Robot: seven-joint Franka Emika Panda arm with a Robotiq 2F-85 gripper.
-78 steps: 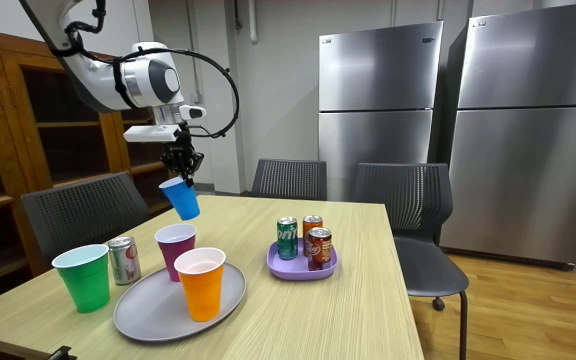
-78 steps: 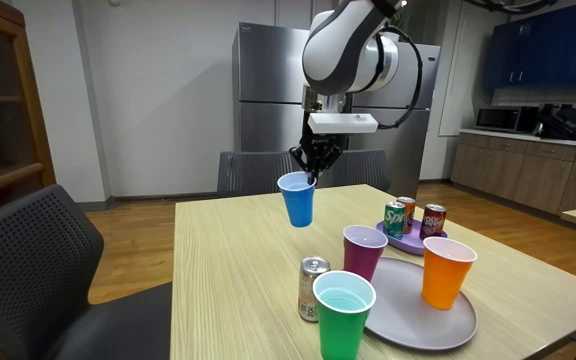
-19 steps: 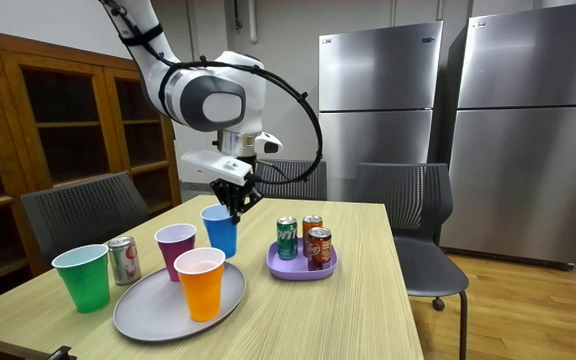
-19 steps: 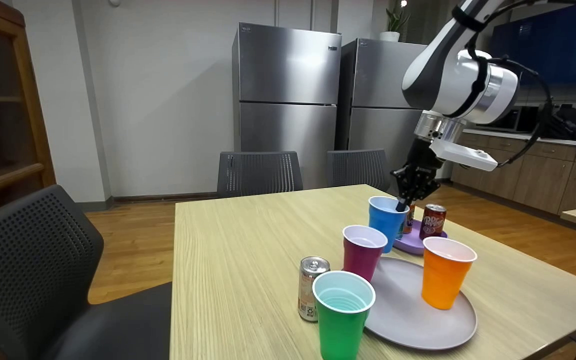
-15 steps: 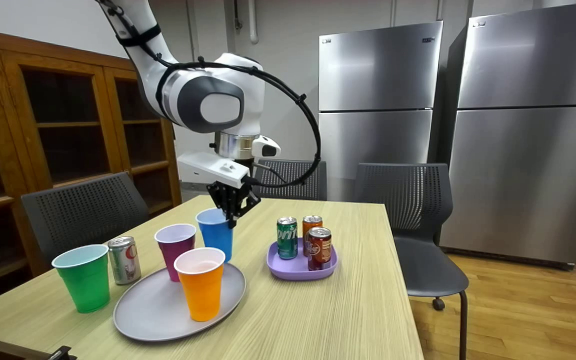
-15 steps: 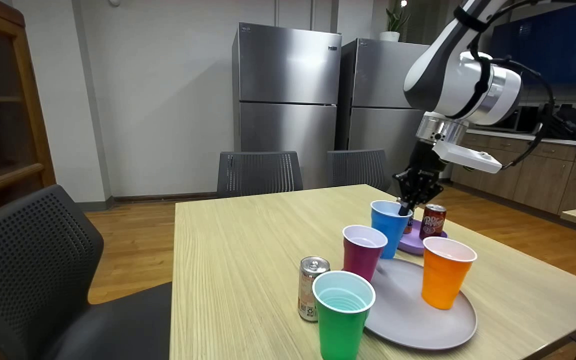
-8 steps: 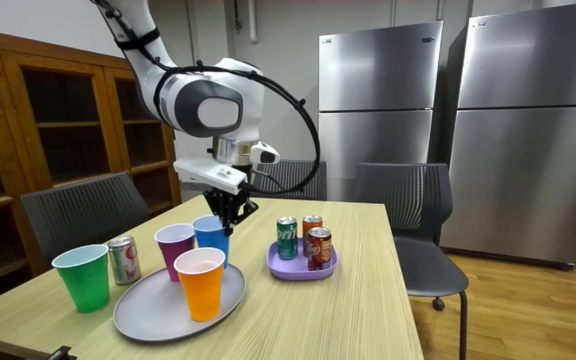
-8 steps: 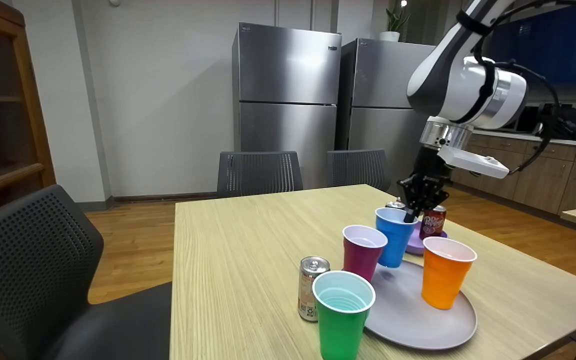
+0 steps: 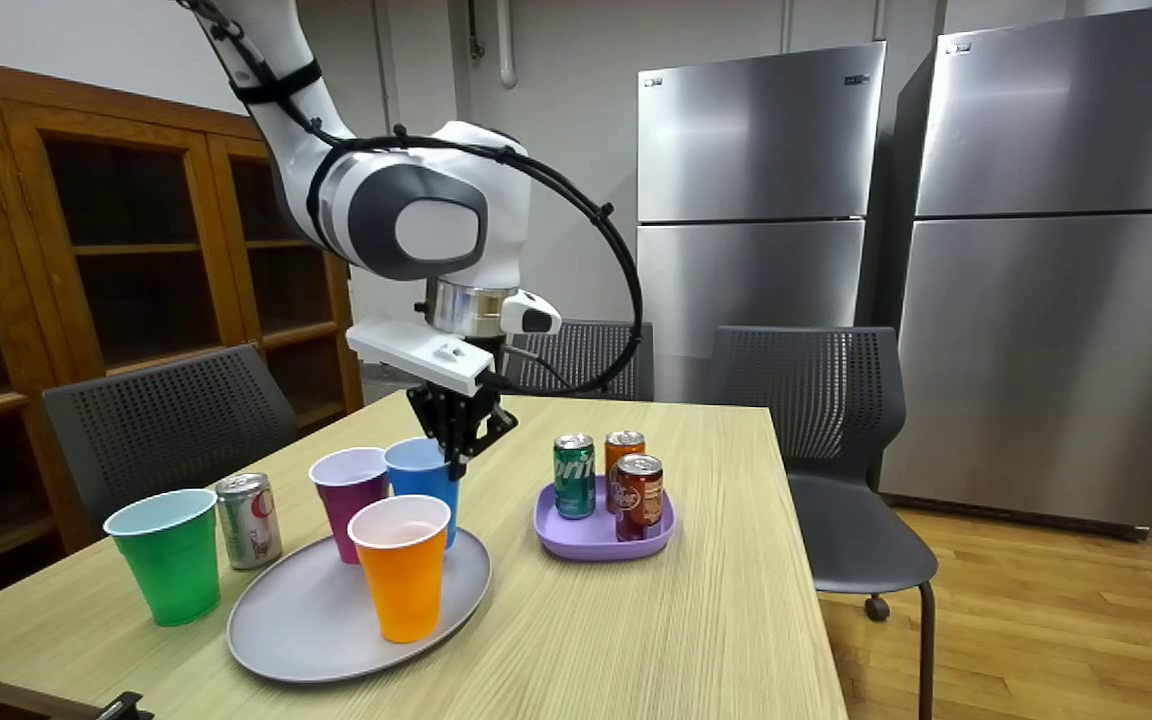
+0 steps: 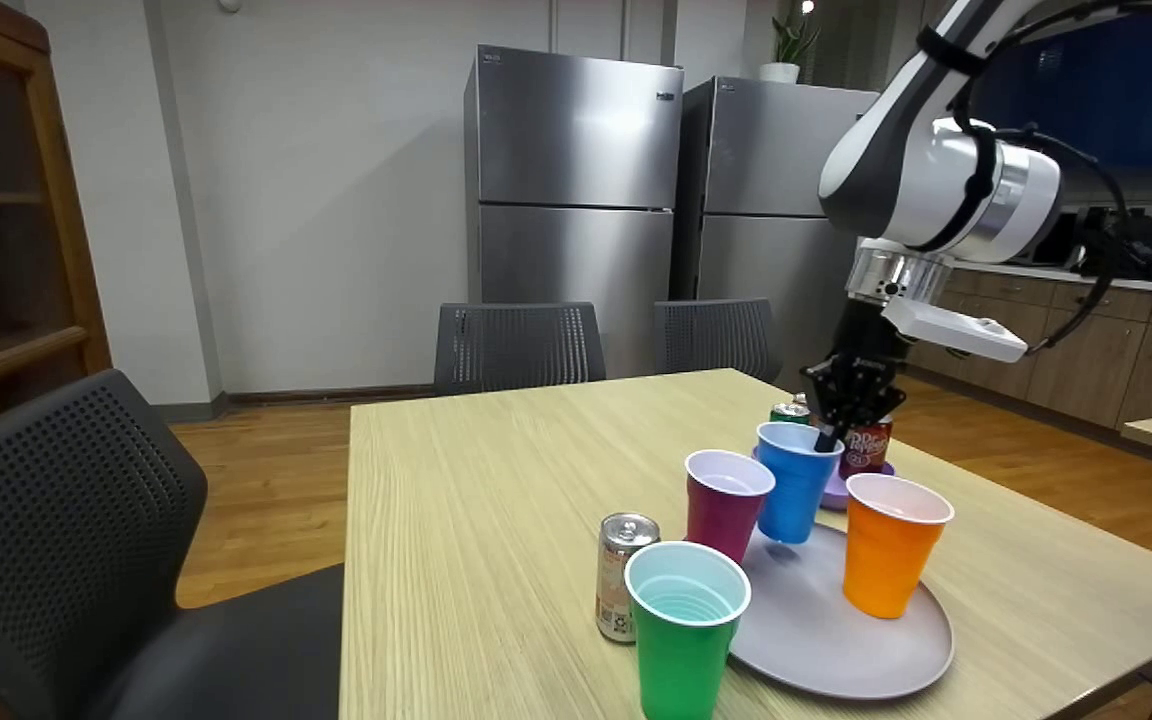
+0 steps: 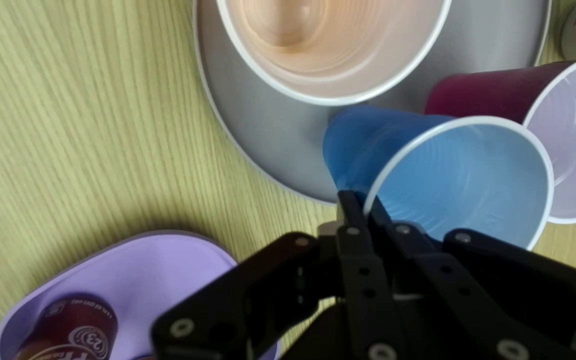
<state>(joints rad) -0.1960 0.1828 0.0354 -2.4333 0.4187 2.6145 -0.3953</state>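
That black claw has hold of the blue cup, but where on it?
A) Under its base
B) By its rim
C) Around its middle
B: in the wrist view the gripper pinches the blue cup by its rim, one finger inside and one outside.

The tapered blue plastic cup [image 11: 448, 175] is white-rimmed (paler blue inside); the pale-yellow rectangular wood-look table [image 10: 496, 520] shows fine streaks.

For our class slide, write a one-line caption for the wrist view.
The gripper pinches a blue cup by its rim, gray plate below, purple cup alongside.
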